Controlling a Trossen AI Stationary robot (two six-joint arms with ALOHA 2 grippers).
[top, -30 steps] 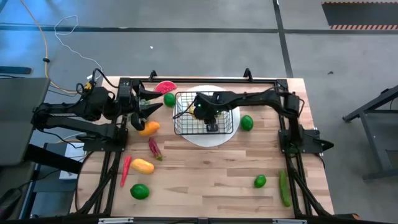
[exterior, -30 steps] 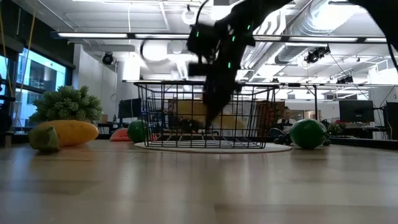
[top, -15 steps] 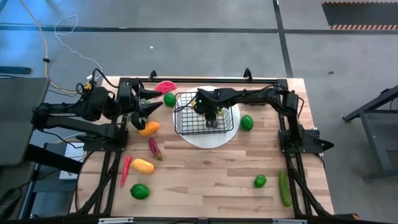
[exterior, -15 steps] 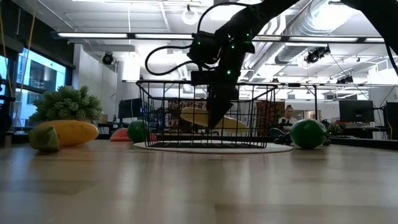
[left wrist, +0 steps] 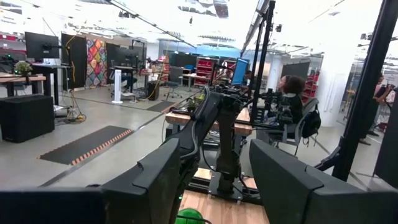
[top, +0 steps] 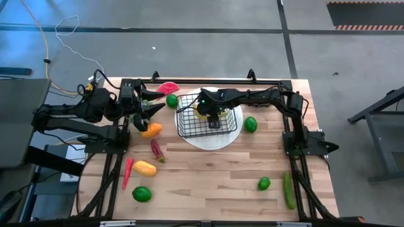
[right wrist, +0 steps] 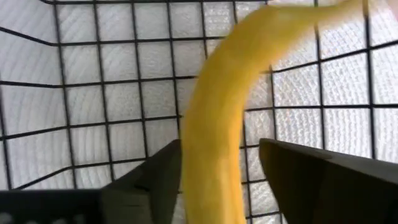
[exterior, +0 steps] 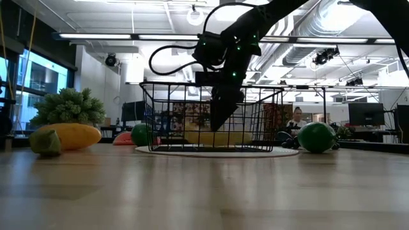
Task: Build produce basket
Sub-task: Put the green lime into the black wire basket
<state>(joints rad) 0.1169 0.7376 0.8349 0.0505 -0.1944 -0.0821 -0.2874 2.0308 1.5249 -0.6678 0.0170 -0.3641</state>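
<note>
One banana (right wrist: 217, 124) lies inside the basket (top: 189, 123), on the mesh floor, as the low view (exterior: 217, 136) confirms. The right gripper (top: 213, 118) reaches down into the basket directly above the fruit; its jaws stand apart on either side of the banana and do not grip it.

Handling judgement: the banana appears to be a light, rigid, smooth plastic toy. Its curved skin is likely slippery, so grasp it across the thick middle, jaws square to its length, not at the tapered ends.

The basket rests on a round white plate (top: 235, 132) near the far edge of the tabletop (top: 208, 176). It is stiff open wire and looks light enough to slide if bumped.

Remaining produce lies outside the basket: a lime (top: 250, 124) just beside the plate and a cucumber (top: 288, 190) near the right edge.

The left gripper (top: 151, 107) waits near the far left corner, jaws apart and empty.
</note>
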